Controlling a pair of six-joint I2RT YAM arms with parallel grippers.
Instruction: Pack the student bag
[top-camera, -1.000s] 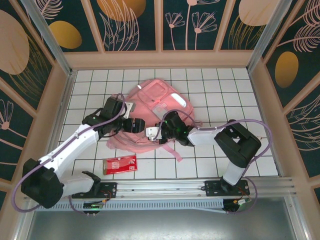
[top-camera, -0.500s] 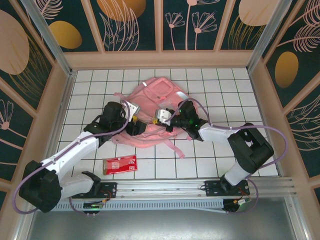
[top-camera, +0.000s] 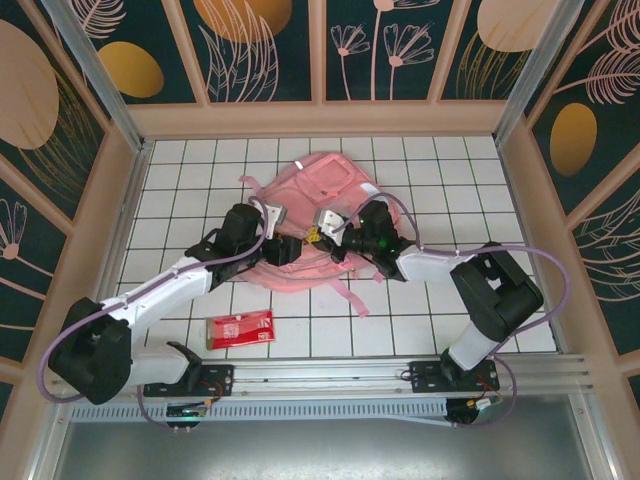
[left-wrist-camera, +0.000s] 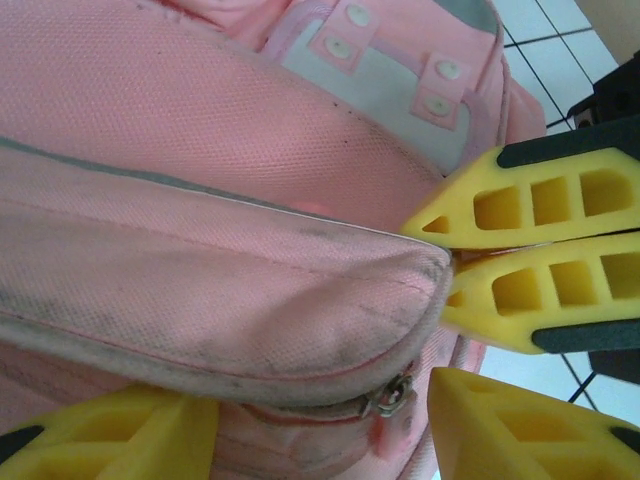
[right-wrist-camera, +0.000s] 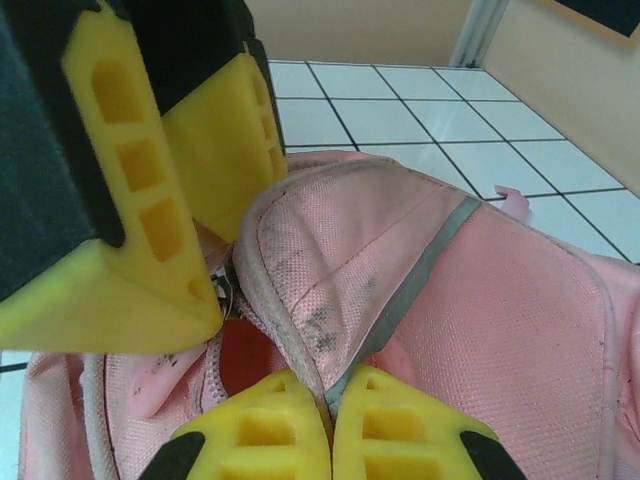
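Right wrist view: the right gripper (right-wrist-camera: 328, 390) has its 2 yellow fingers pinched tight on the zip flap of the student bag (right-wrist-camera: 480, 290). The bag lies at upper centre of the tiled table (top-camera: 440, 170). The left gripper (left-wrist-camera: 320, 400) stands partly open, that flap's edge between its fingers. A red packet (top-camera: 240, 328) lies lower left.
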